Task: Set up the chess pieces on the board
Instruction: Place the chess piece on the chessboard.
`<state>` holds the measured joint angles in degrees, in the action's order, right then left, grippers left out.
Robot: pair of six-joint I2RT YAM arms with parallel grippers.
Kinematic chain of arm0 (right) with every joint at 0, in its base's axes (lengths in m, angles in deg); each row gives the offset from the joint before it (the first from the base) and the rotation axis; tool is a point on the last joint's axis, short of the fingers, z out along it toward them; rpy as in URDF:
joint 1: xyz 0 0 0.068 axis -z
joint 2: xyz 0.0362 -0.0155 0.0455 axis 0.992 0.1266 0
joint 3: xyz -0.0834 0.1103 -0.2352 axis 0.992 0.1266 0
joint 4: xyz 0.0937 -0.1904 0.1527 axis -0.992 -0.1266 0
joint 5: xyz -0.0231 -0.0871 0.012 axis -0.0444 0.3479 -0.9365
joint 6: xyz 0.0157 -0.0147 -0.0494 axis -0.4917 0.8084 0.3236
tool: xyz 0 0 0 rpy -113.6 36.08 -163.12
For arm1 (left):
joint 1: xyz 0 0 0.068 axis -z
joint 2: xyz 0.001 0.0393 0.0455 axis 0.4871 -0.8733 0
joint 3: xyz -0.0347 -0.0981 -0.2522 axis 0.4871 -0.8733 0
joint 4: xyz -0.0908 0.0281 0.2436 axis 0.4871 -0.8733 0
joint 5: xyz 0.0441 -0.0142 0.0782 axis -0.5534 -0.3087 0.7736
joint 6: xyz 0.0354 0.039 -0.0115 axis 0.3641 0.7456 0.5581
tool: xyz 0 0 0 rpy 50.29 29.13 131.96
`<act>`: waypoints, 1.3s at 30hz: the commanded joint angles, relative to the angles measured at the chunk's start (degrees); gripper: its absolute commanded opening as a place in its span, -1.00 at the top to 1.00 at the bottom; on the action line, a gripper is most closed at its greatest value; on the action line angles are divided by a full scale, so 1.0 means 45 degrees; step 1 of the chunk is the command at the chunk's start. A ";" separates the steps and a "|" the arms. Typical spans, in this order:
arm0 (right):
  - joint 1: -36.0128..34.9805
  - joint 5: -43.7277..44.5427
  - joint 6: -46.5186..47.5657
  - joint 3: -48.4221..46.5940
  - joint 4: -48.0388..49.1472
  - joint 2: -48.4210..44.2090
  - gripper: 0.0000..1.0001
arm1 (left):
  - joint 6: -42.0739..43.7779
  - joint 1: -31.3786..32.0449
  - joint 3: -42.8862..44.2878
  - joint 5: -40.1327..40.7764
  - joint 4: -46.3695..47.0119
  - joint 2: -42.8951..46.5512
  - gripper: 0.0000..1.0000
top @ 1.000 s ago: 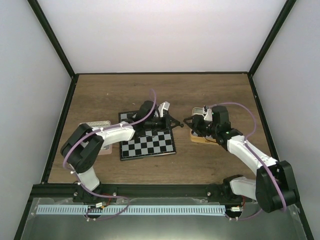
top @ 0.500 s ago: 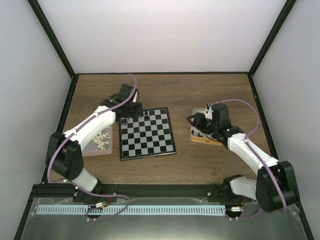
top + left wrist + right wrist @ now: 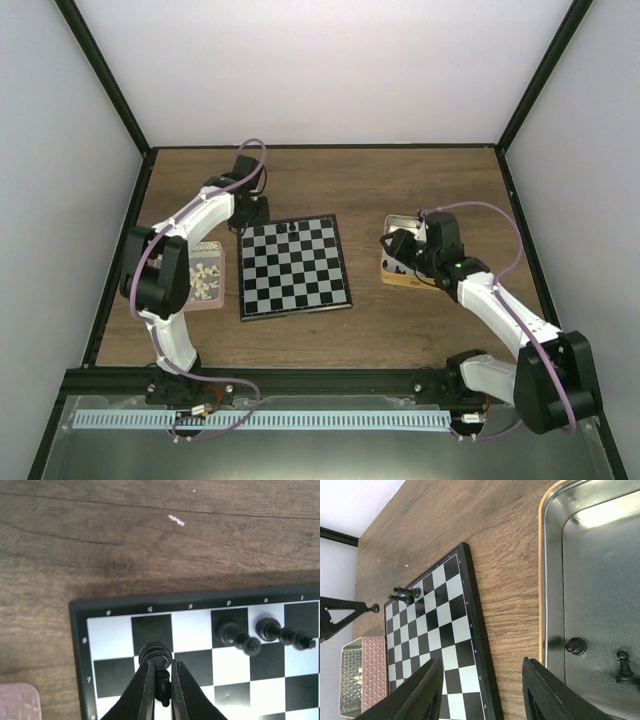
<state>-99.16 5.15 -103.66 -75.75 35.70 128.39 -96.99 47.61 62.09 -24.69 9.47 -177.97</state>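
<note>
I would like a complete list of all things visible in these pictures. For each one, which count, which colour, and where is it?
table: one, brown wood, under everything.
chessboard: one, black and pale silver, middle of the table.
standing pieces: two, black, side by side on the board's far row.
held piece: one, black, over the board's far left corner.
metal tin: one, silver, right of the board.
tin pieces: two, black, inside the tin.
pink tray: one, pink, left of the board.
pale pieces: several, cream, in the tray.
left end effector: one, black fingers, shut on the held piece.
right end effector: one, black fingers, open and empty, between board and tin.
</note>
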 commanded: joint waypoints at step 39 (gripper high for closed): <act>-0.0025 0.0046 0.0355 0.0063 0.0343 0.0622 0.10 | 0.1169 -0.0041 0.1552 -0.1627 0.0024 -0.1842 0.34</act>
<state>-99.16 4.76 -102.57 -75.09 37.03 131.84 -91.96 47.54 68.38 -31.96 8.88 -187.98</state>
